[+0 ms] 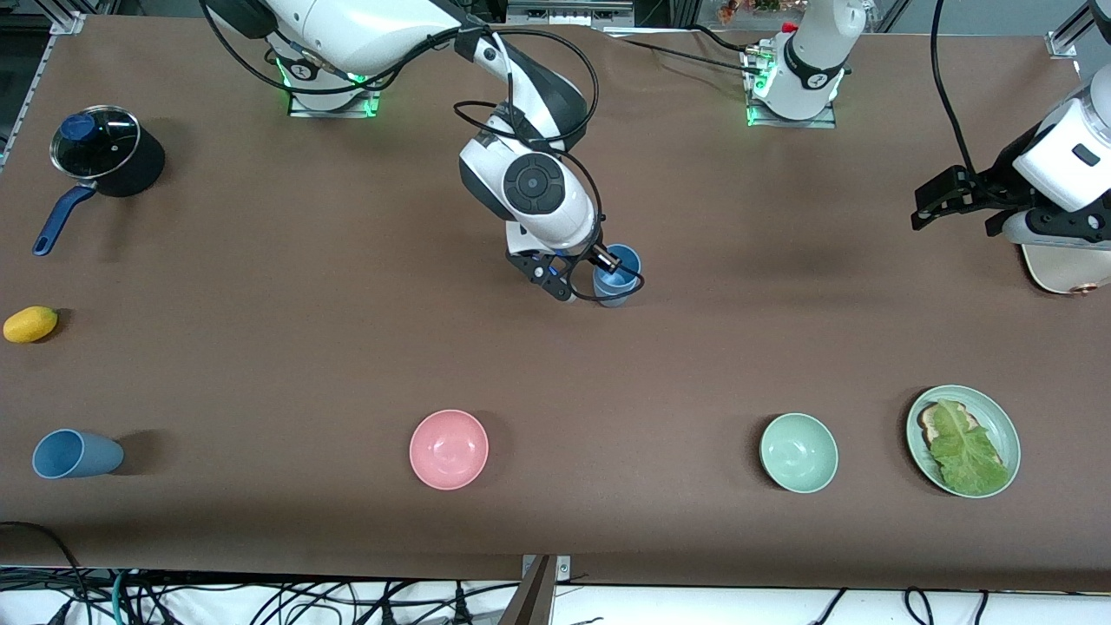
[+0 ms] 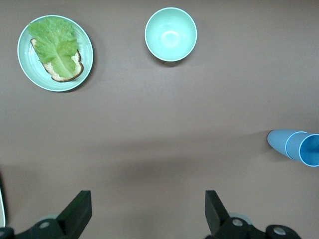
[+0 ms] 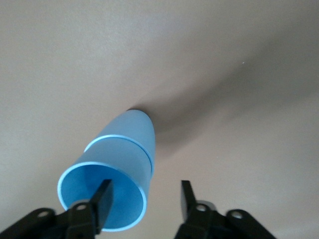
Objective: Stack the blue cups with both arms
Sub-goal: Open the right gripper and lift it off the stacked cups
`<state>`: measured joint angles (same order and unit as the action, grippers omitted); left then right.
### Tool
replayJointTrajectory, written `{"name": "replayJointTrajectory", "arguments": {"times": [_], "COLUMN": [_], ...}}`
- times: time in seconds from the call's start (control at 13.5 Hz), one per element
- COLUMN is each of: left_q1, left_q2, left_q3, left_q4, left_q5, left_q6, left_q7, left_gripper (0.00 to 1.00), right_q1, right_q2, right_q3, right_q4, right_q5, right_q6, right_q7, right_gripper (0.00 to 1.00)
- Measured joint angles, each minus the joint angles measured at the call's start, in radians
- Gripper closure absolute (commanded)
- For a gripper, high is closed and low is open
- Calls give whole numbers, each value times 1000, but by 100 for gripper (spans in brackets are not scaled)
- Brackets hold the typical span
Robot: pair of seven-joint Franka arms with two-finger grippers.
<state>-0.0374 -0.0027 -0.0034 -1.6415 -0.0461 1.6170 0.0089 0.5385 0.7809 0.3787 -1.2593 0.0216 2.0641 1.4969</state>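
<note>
2 blue cups (image 1: 616,276) stood nested mid-table; right gripper (image 1: 580,276) parted, straddling the rim. Left gripper (image 1: 942,198) spread wide, waiting over the left arm's table end.

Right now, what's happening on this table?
The right pincer is at the stacked blue cups mid-table, one nested in the other; its fingers are apart, one inside the upper cup's rim, so the stack looks just placed. The left pincer waits open over the left arm's end of the table. A third blue cup stands upright near the front edge.
</note>
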Motion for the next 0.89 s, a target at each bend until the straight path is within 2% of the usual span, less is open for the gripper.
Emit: {"name": "replayJointTrajectory", "arguments": {"times": [0.37, 0.59, 0.89], "left_q1": [0, 0, 1], "left_q2": [1, 2, 2], "left_q3": [1, 1, 2], "left_q4": [0, 0, 1], "left_q5": [0, 0, 0], "left_q6": [0, -1, -1], "left_q7": [0, 0, 0], "left_gripper": [0, 0, 0], "right_q1": [-74, -155, -278], "right_q2": [-40, -101, -150], "right_q3": [-4, -3, -6], "right_q4": [34, 38, 38], "right_q5": [3, 17, 21], "right_q6": [-54, -171, -406], "right_q7": [-13, -113, -387], "right_gripper": [0, 0, 0]}}
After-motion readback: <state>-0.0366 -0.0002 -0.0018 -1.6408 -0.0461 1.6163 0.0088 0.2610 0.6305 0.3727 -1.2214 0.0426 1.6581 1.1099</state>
